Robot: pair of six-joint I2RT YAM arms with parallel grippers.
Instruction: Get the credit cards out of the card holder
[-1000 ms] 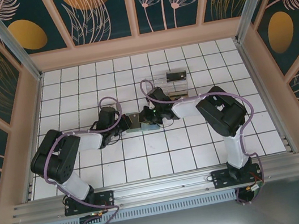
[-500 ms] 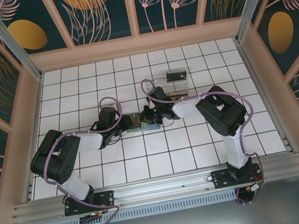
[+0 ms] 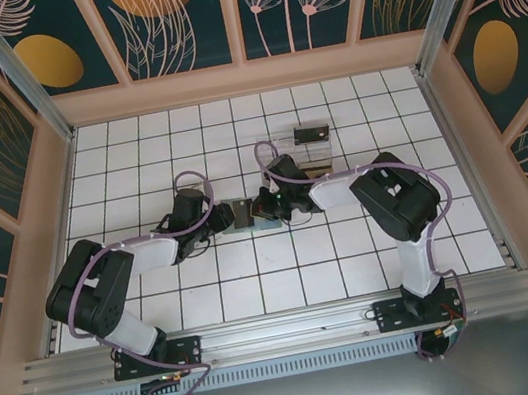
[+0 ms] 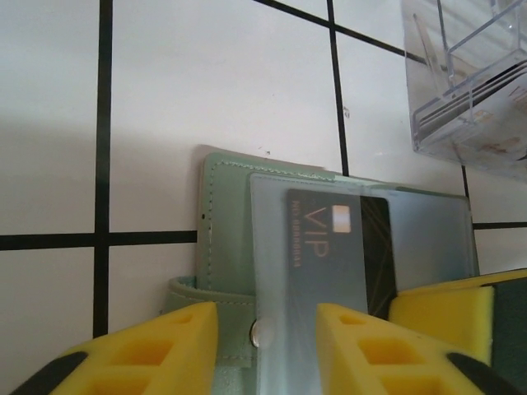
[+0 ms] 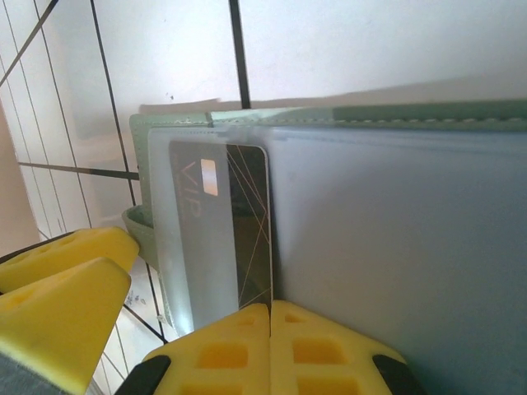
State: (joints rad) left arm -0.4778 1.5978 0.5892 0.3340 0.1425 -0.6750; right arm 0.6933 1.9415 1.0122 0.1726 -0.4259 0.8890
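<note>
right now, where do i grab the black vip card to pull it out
I'd grip the card by its bare dark strip, clear of the frosted sleeve. It lies flat in the card holder, so come in along its plane from that exposed edge.

"VIP" in pale letters on dark card (image 4: pixel 329 255), smaller print beside unreadable

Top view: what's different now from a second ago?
The left arm swung its elbow out leftward, and the left gripper opened over the card holder. The right gripper shut on the black card. The clear tray stayed put.
</note>
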